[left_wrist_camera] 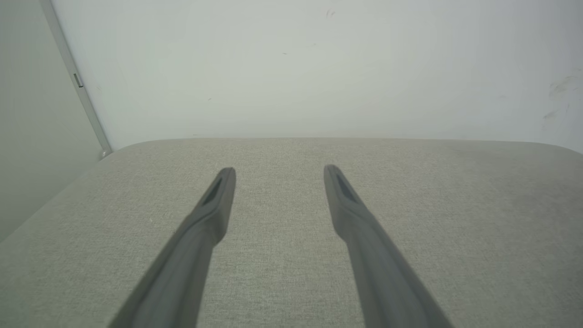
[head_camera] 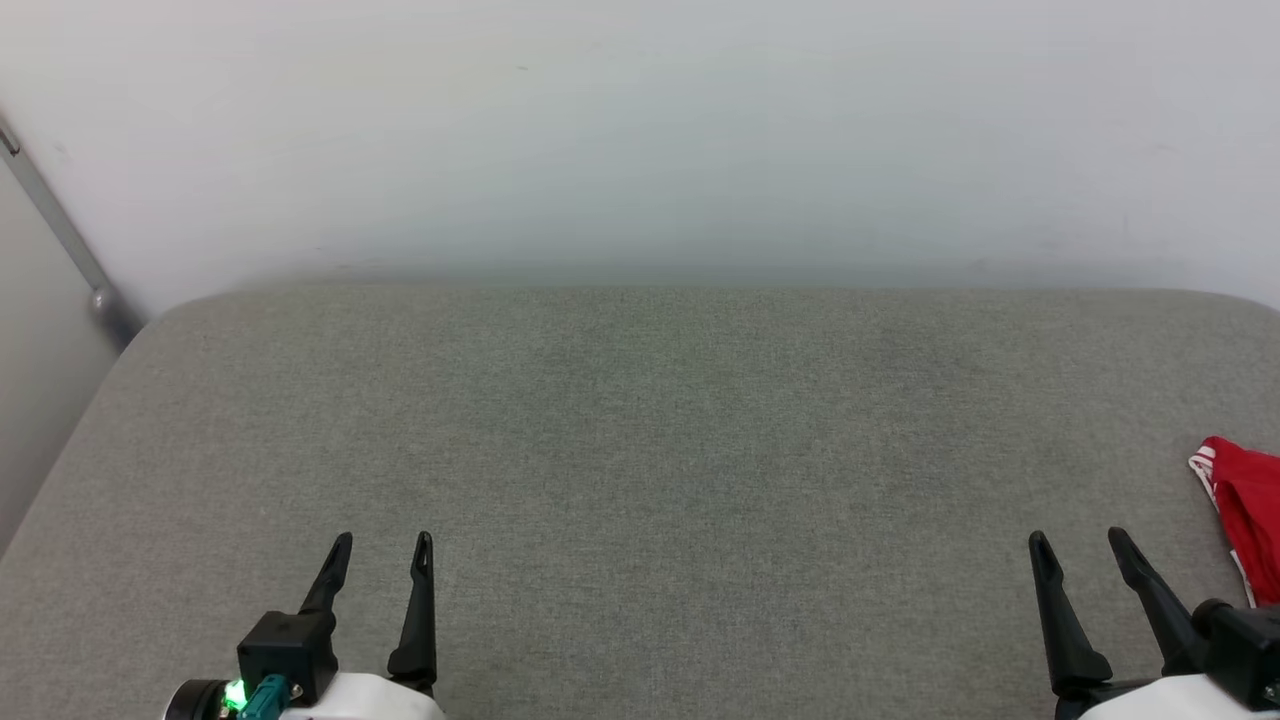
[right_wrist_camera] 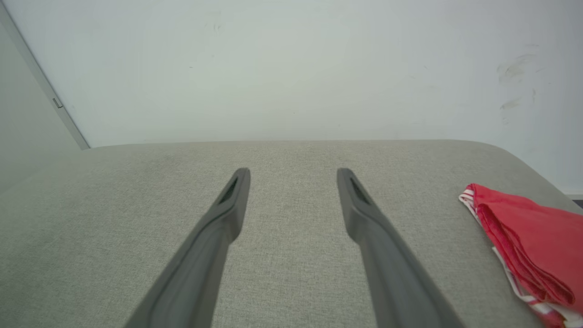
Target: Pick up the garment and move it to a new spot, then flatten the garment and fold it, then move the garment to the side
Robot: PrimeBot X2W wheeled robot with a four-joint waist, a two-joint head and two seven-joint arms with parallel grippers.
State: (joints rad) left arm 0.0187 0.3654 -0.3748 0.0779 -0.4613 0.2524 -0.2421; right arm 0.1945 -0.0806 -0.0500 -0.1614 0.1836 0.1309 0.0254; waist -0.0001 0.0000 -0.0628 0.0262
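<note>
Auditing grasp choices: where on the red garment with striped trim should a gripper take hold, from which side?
Likely the striped corner of the red jersey with white-and-red trim, taken by the open right gripper moving rightward: the cloth lies bunched in layers at the grey fabric surface's right edge, that corner pointing toward it.

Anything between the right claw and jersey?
No, that stretch is bare grey padded surface from the right claw to the jersey, shown in the right wrist view.

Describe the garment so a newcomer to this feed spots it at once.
Start from the wide grey fabric surface below the white wall. At its right edge, just beyond the right gripper, lies the garment, bunched in folds. It is the one bright red item, with white-and-red striped trim.
</note>
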